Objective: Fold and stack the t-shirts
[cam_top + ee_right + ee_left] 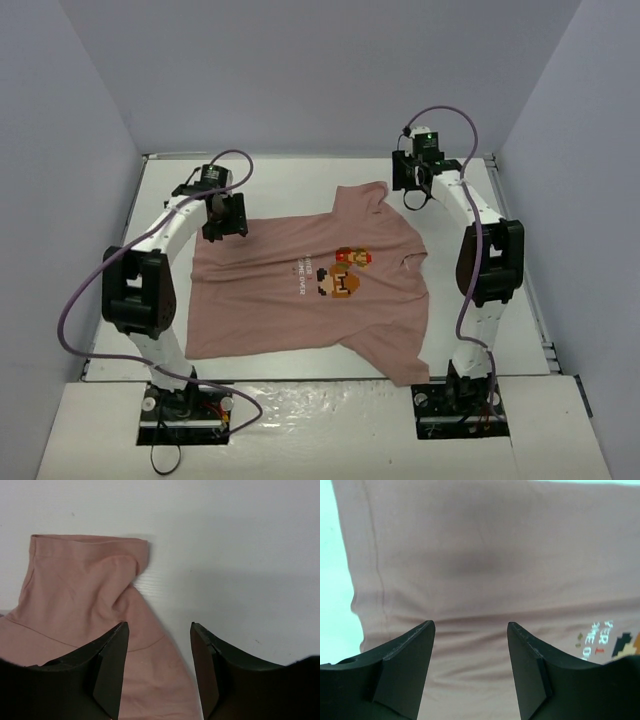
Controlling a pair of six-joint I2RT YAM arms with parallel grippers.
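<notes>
One dusty-pink t-shirt (pixel 300 290) lies spread flat on the white table, print up, its hem toward the left arm and its collar toward the right arm. My left gripper (pixel 225 222) hovers open over the shirt's far hem corner; in the left wrist view its gripper (pixel 471 625) has pink cloth (pixel 485 565) under it and nothing between the fingers. My right gripper (pixel 413 192) stands open beside the far sleeve (pixel 362 198). The right wrist view shows that gripper (pixel 159 626) above the sleeve's edge (pixel 90 580), holding nothing.
The white table (pixel 480 190) is walled by grey panels on three sides. The print (pixel 345 272) sits mid-shirt. The near sleeve (pixel 400 360) reaches toward the right arm's base (pixel 460 400). Cables loop from both arms.
</notes>
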